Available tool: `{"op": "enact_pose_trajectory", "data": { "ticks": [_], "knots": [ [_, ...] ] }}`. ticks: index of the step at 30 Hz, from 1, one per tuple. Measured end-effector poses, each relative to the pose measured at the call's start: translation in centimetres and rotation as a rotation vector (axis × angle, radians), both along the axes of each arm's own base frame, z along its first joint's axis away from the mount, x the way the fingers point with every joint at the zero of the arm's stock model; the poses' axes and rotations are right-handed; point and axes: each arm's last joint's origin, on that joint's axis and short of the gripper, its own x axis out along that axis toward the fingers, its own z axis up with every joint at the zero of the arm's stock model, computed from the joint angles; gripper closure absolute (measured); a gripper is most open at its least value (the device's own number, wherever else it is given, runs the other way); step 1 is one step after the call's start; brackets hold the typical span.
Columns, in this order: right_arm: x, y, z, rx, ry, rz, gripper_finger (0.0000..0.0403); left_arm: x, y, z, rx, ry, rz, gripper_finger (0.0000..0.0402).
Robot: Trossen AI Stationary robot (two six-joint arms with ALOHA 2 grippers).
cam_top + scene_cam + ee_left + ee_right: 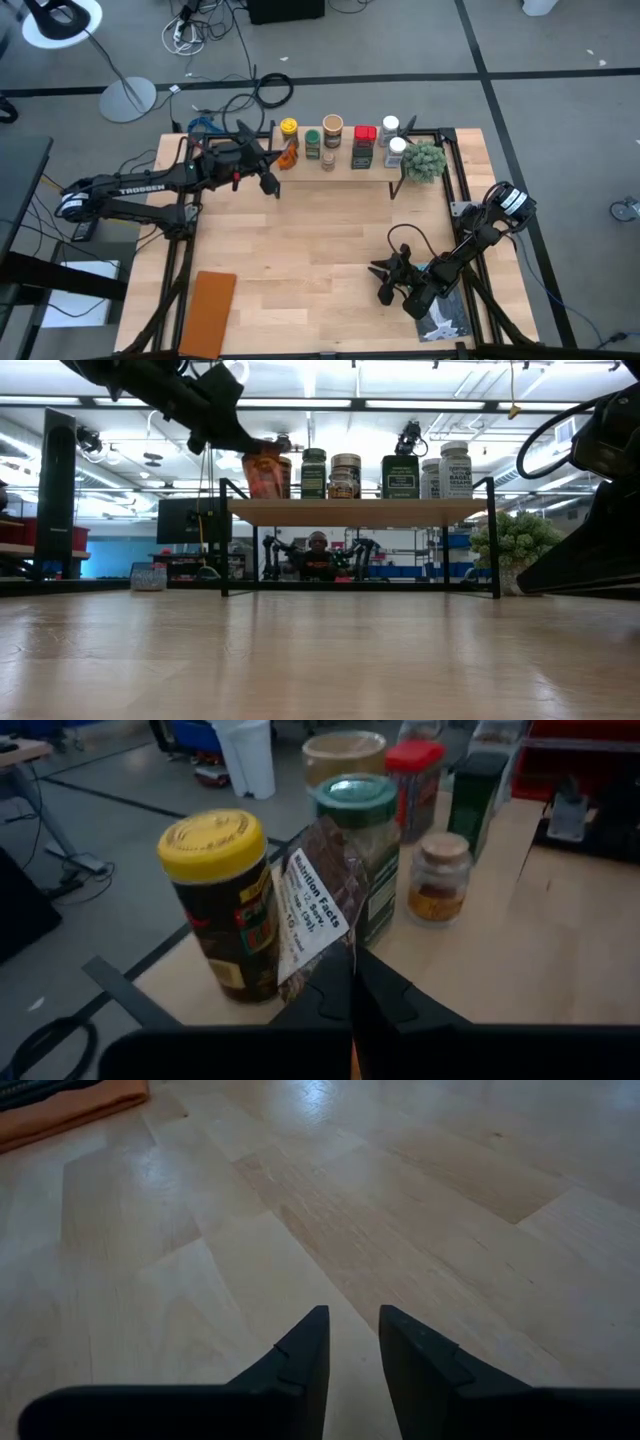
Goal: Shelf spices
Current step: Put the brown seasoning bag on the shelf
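**Last packet going onto a nearly full shelf**

Tabletop (300, 250) light wood; no spice shows loose on it in the high view, so the task looks close to finished; only the packet seems left to set down and release.

Shelf (345, 163) stands along the far edge of the tabletop, right of centre; its plank carries the spices in a row.

Left arm reaches to the shelf's left end; left gripper (352, 988) is pinched tight on the flat brown packet (318, 910), which is tilted, label side showing, just beside or touching the yellow-lid jar (222, 900) at that end of the plank; whether the packet's lower edge already rests on the plank I cannot tell.

Right arm waits near the front right corner of the tabletop; right gripper (352, 1342) hangs low over bare wood, fingers a narrow gap apart, holding nothing.

Jars on the plank, from the left end: yellow-lid jar, green-lid jar (362, 845), tan-lid jar (343, 755), small cork-top jar (441, 878) in front, red-lid jar (415, 775), two white-top bottles (394, 140) at the right end.

Around: brown board (208, 310) at the front left corner; small potted plant (424, 161) at the shelf's right end; neither blocks anything; the tight spot is the crowded left end, where the packet could knock the yellow-lid jar or slide off the edge.
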Motion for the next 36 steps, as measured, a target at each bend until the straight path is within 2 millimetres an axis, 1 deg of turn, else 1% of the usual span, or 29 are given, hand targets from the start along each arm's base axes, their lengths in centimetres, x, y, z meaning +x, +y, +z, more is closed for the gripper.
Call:
{"op": "enact_pose_trajectory", "data": {
  "ticks": [5,14,27,31,36],
  "knots": [
    [0.0,0.0,0.0,0.000,0.000,0.000,0.0312,0.0,0.0,-0.1,0.013,0.022,-0.007,0.0401],
    [0.0,0.0,0.0,0.000,0.000,0.000,0.0314,0.2,0.0,0.6,0.014,-0.069,0.002,0.0401],
    [0.0,0.0,0.0,-0.004,0.001,0.002,0.0314,-0.1,0.0,0.7,-0.005,-0.076,0.008,0.0401],
    [0.0,0.0,0.0,-0.004,0.001,0.002,0.0314,-1.0,-0.3,1.3,-0.001,-0.091,0.001,0.0401],
    [0.0,0.0,0.0,-0.004,0.001,0.002,0.0314,-2.7,-1.0,2.4,0.002,-0.118,-0.019,0.0401]
  ]
}}
